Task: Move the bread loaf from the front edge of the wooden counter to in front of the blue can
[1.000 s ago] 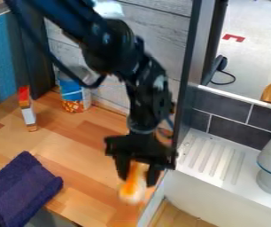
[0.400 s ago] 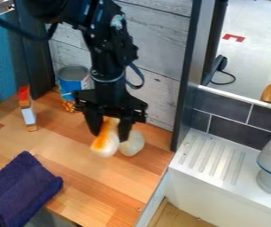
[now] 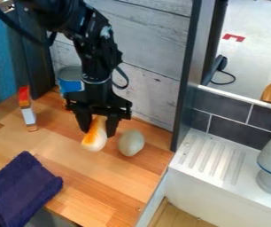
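Observation:
The black gripper (image 3: pixel 98 128) hangs over the wooden counter (image 3: pixel 111 186), left of the view's middle. Between its fingers is a white and orange elongated object (image 3: pixel 94 136), slanting down to the left with its rounded white end lowest; the fingers are closed around its upper part. Just right of the gripper, a pale greenish-grey egg-shaped object (image 3: pixel 131 142) lies on the counter, apart from the held object.
Behind the arm stands a blue can (image 3: pixel 70 82) against the wooden wall. A red and white slim box (image 3: pixel 27 109) is upright at the left. A dark purple cloth (image 3: pixel 21 188) lies front left. At right is a white sink with a ridged drainboard (image 3: pixel 212 158).
The gripper has moved left and back across the counter from the sink side, carrying the white and orange object. The egg-shaped object, earlier hidden behind the gripper, has come into full sight.

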